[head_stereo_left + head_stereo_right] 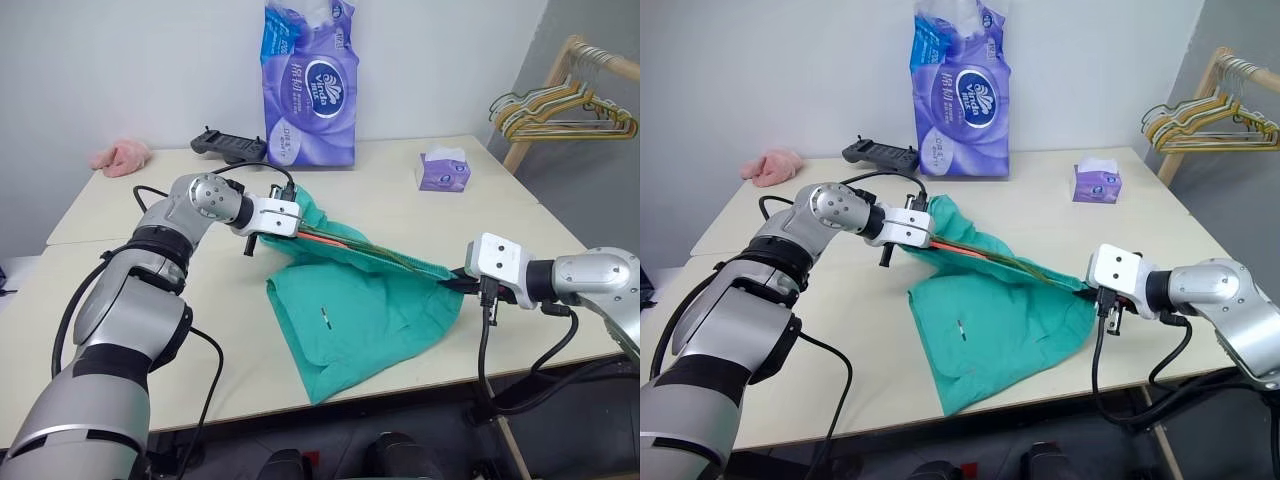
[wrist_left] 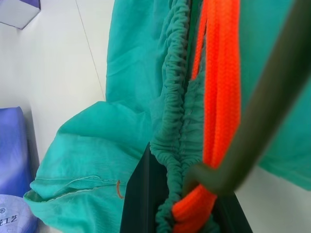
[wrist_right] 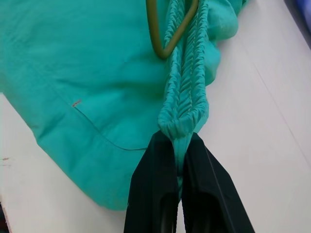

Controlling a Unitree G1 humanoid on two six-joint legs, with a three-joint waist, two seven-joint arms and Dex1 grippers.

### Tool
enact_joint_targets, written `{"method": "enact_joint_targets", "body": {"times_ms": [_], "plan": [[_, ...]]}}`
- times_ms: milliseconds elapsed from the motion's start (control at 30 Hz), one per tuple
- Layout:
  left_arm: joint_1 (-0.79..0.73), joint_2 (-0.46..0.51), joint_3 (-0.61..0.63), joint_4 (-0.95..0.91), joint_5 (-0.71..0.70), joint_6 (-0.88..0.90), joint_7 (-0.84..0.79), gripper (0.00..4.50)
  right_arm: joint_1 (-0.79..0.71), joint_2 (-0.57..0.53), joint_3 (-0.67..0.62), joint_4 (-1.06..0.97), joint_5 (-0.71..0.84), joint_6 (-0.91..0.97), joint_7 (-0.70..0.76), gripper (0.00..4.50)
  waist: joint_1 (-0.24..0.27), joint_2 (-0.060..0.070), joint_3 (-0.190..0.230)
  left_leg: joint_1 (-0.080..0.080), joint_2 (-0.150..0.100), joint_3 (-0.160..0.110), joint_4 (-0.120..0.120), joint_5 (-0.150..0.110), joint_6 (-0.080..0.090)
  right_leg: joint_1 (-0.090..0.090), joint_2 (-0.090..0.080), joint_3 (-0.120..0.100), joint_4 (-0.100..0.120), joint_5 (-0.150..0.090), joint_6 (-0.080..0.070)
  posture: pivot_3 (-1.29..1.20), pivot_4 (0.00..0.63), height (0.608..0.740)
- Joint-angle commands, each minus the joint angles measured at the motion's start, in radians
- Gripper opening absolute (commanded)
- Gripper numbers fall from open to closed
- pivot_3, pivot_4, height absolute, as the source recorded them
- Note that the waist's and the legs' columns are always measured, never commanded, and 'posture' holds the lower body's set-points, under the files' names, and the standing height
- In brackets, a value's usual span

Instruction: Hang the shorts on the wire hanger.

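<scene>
Nearest the camera, the loose legs of the shorts [image 1: 345, 320] lie spread on the desk [image 1: 420, 215] close to its front edge, while the waistband is lifted clear and drawn into a taut line between the two arms.

Left gripper [image 1: 290, 222]: jaws clamped together on one end of the gathered waistband, with the orange drawstring [image 2: 218, 97] and a corner of the wire hanger [image 2: 265, 107] caught in the same pinch.

Right gripper [image 3: 177, 145]: jaws closed on the opposite end of the waistband; the hanger's rounded wire corner shows just beyond, lying over the elastic.

Judgement: the band is held stretched so that the hanger, lying along it, can be seated within the opening. Insertion is not yet done; the hanger's corner still has to go in.

Condition of garment: teal-green cloth, elastic tightly puckered, fabric creased below, hem stitching intact, a small mark mid-panel.

Elsewhere: tissue pack [image 1: 310, 85] and tissue box [image 1: 443, 170] stand well behind; spare hangers [image 1: 560, 105] hang off to the right.
</scene>
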Motion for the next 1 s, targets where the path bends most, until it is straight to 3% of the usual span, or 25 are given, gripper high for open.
{"method": "enact_joint_targets", "body": {"times_ms": [33,500,800,1000], "plan": [[-0.004,0.141,0.018,0.136,0.084,0.113,0.048,0.00,0.043,-0.106,-0.095,0.039,-0.071,0.035,0.014,0.03,0.000,0.000,0.000,0.000,0.000,0.000,0.000,0.000,0.000,0.000,0.000,0.000,0.000,0.000,0.000,-0.13,0.038,0.740],[-0.016,0.112,-0.006,0.147,0.118,0.143,0.142,0.00,0.041,-0.176,-0.076,-0.028,-0.278,-0.201,-0.030,0.03,-0.001,0.000,0.000,0.000,0.000,0.000,0.000,0.000,0.000,0.000,0.001,0.000,-0.001,0.000,0.000,-0.17,0.023,0.740],[-0.023,0.064,0.063,0.154,0.046,0.184,0.162,0.00,0.011,-0.089,-0.071,-0.127,-0.218,-0.050,-0.032,0.03,-0.001,0.000,0.000,0.000,0.000,0.000,0.000,0.000,0.000,0.001,0.000,0.000,-0.001,0.000,0.000,-0.17,0.019,0.740],[-0.003,0.058,0.049,0.153,0.081,0.170,0.158,0.00,-0.029,-0.034,-0.056,-0.170,-0.200,0.025,-0.020,0.03,-0.002,0.000,0.000,0.000,0.000,0.000,0.000,0.000,0.000,0.001,0.001,0.000,-0.001,0.000,0.000,-0.17,0.021,0.740]]}}
